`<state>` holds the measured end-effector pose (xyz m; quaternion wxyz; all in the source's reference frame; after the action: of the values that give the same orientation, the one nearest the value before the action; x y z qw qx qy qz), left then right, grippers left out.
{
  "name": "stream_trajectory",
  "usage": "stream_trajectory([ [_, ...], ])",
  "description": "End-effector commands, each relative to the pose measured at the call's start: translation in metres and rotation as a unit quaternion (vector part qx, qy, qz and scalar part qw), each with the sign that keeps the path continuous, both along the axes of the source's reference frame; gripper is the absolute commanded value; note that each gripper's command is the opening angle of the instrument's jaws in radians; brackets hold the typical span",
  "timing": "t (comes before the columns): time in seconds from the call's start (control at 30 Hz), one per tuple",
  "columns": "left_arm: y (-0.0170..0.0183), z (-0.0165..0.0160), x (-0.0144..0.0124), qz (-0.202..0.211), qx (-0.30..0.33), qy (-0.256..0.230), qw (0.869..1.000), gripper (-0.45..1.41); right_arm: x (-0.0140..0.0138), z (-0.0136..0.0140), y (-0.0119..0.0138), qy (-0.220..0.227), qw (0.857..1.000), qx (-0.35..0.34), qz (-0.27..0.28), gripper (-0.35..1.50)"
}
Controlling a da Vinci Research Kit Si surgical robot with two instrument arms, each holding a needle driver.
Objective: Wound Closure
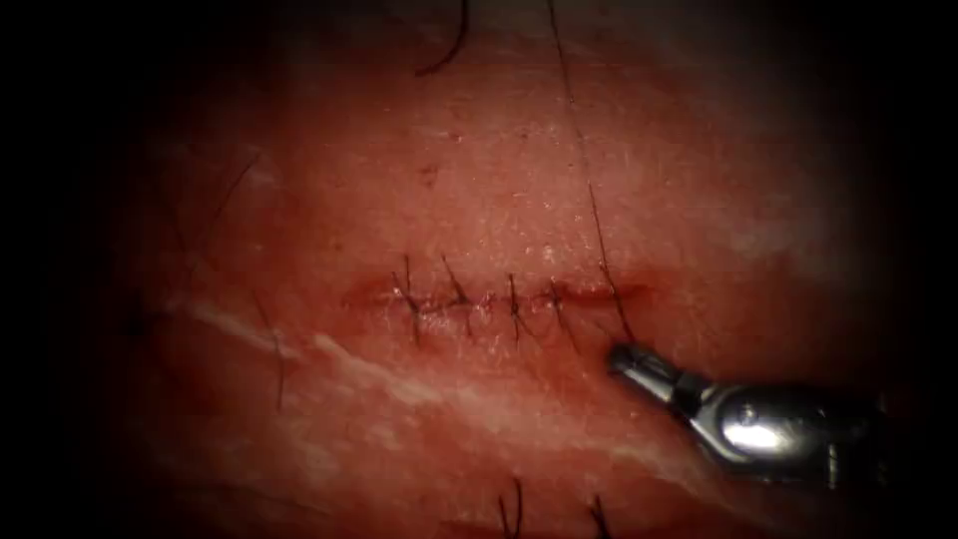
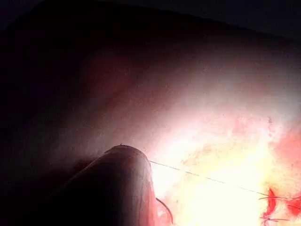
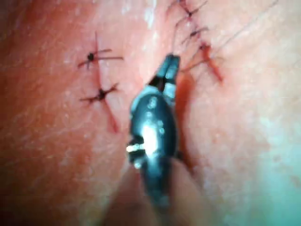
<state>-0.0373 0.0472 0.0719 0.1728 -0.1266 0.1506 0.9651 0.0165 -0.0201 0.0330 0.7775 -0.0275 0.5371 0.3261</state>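
Across the middle of the tissue (image 1: pixel 479 180), the cut (image 1: pixel 499 297) runs left to right, crossed along its length by several stitches (image 1: pixel 459 299). At its right end a thread (image 1: pixel 599 240) comes down from above, crosses the cut and meets the right tool (image 1: pixel 621 356) just below. That tool's jaws look pressed together on the thread there; the needle's place cannot be told.
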Motion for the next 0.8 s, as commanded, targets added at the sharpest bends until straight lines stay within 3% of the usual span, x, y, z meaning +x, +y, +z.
stream_trajectory([
  [0.03, 0.0005, 0.0010, -0.0004, 0.006, -0.002, 0.002, 1.000, -0.45, 0.0001, 0.0005, -0.0016, 0.000, 1.000, 0.002, -0.001, -0.35],
  [0.37, 0.0041, 0.0056, 0.0013, -0.001, -0.027, 0.005, 1.000, -0.45, -0.0004, -0.0003, -0.0037, 0.009, 1.000, -0.003, -0.010, -0.35],
  [0.8, 0.0070, 0.0077, 0.0023, -0.004, -0.055, 0.008, 0.998, -0.45, -0.0002, -0.0006, -0.0059, 0.015, 1.000, -0.011, -0.024, -0.35],
])
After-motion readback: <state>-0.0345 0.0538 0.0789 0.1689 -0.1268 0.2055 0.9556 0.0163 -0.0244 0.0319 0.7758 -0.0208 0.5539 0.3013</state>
